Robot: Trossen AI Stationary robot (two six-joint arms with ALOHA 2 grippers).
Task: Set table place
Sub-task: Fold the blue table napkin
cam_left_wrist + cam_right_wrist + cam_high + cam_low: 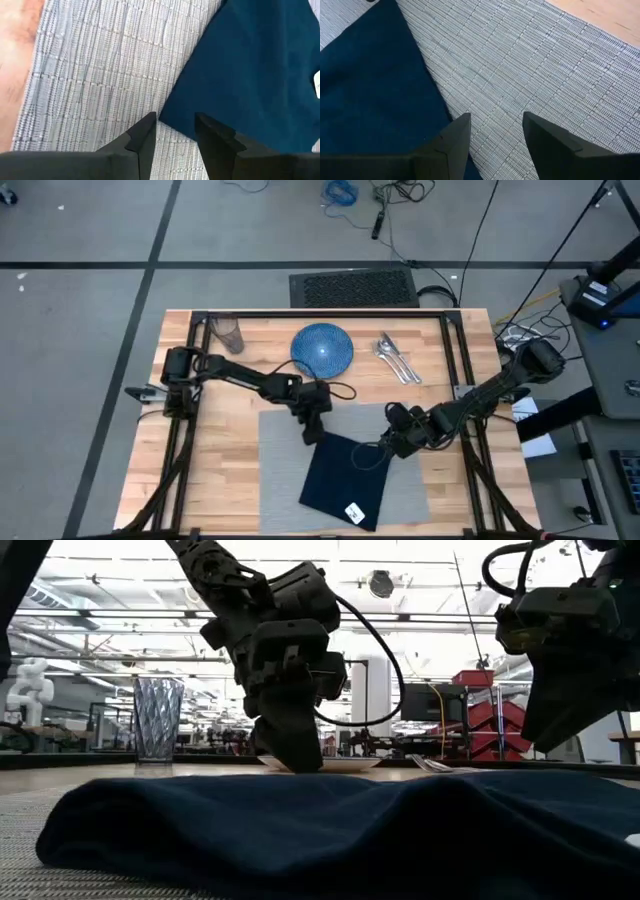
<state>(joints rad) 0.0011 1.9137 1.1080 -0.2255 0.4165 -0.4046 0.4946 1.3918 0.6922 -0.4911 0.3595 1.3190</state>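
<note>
Woven placemat (100,75), seemingly matt cloth napkin (250,65)

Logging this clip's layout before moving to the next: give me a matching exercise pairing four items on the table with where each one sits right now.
Things:
1. napkin
2. plate
3. glass
4. cutlery

Places:
A. far left corner of the table
B. lying askew on the grey placemat
C. bare wood, right of the plate
D. far edge, middle, beyond the placemat

Pairs: 1-B, 2-D, 3-A, 4-C

The left pincer and the right pincer, both open, sit at the napkin's far corners.
</note>
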